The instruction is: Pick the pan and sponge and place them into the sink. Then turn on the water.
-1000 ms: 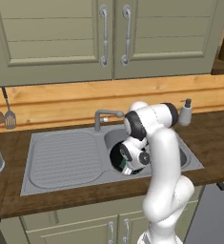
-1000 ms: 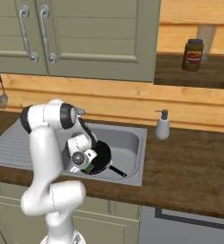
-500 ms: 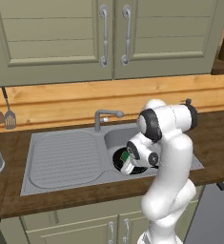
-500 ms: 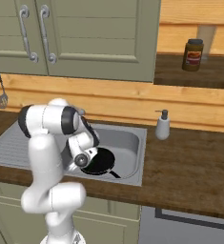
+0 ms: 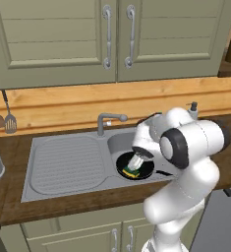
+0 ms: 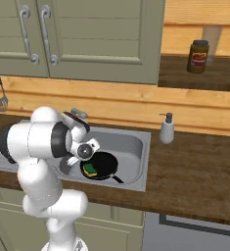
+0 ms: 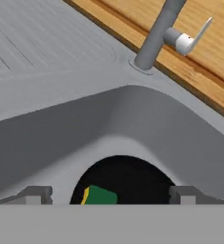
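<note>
The black pan [image 5: 139, 171] lies in the basin of the grey sink [image 5: 63, 165], handle pointing right. Inside it lies the yellow and green sponge [image 5: 131, 173]. My gripper [image 5: 134, 165] hangs just above the sponge and is open, with nothing between its fingers. From the right, the pan [image 6: 104, 165] holds the sponge [image 6: 90, 169] beside my gripper [image 6: 82, 162]. In the hand view the two fingertips [image 7: 37, 194] stand wide apart over the pan [image 7: 132, 178], with the sponge [image 7: 101, 196] below them. No water falls from the faucet [image 7: 156, 38].
The faucet [image 5: 107, 120] stands behind the basin, its lever to one side. A soap dispenser [image 6: 167, 128] sits on the counter right of the sink [image 6: 136, 147]. Utensils [image 5: 4, 118] hang on the left wall. A jar [image 6: 198, 56] stands on the shelf.
My hand has shifted slightly over the basin and its jaws have opened. The pan it carried now lies in the basin.
</note>
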### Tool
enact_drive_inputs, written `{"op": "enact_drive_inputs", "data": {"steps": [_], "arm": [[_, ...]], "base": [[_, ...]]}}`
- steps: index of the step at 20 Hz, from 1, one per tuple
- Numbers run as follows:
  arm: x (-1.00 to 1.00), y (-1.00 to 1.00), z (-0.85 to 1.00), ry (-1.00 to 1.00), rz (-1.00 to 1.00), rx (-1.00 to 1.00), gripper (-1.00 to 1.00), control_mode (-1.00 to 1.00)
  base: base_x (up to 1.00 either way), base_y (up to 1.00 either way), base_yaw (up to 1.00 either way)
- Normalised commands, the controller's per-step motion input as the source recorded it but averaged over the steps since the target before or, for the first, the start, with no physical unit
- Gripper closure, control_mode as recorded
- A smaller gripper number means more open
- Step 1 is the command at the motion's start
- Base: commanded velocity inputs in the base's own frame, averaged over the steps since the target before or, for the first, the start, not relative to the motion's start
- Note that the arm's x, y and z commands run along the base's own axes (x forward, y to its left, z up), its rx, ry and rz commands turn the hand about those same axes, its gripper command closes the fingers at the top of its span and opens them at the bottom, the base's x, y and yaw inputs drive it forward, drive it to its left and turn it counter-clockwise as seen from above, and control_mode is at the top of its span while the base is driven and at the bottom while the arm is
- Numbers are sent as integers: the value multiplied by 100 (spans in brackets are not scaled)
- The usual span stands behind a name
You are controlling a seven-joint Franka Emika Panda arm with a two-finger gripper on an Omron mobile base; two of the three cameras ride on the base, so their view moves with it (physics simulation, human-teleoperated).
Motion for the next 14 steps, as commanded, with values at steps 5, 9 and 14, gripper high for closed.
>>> {"op": "enact_drive_inputs", "data": {"steps": [5, 9, 14], "arm": [[-22, -20, 93, 2, 3, 6, -100, -100], [-26, -49, 49, -4, 0, 15, -100, -100], [-31, -66, 31, -6, 0, 21, -100, -100]], "base": [[0, 0, 0], [0, 0, 0], [0, 0, 0]]}}
